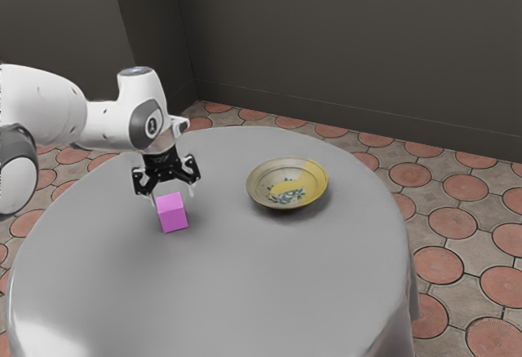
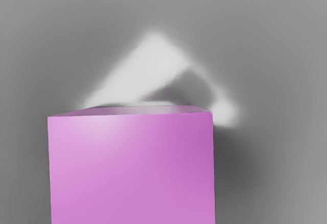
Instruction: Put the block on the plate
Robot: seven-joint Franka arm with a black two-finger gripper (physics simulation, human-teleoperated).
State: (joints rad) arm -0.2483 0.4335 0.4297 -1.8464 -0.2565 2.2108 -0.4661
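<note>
The relation that matters now is the short drop from the hand (image 1: 173,196) to the block (image 1: 172,213); the block lies directly below it or just aside, so close that I cannot tell whether the fingertips already reach past its top; the hand is open, its fingers spread wide toward the exterior view's left and right, with no grip on anything. The block looks close to a cube, so no long axis decides the grasp; in the wrist view its edges run nearly square to the hand, so little or no turn seems called for. It appears to sit on the table (image 1: 228,292), in from the rim on the exterior view's left; the plate (image 1: 257,182) is well apart from it, toward the rim on the exterior view's right and somewhat farther back; the one arm (image 1: 106,125) comes in over the left rim and so has the block nearer than the plate. The step in hand, as I judge it, is lining up for the grasp; next the hand should centre over the block, sink until the fingers flank two opposite sides, then close; if it comes down off centre, a fingertip could land on the top or nudge the block away; the carry toward the plate remains.
</note>
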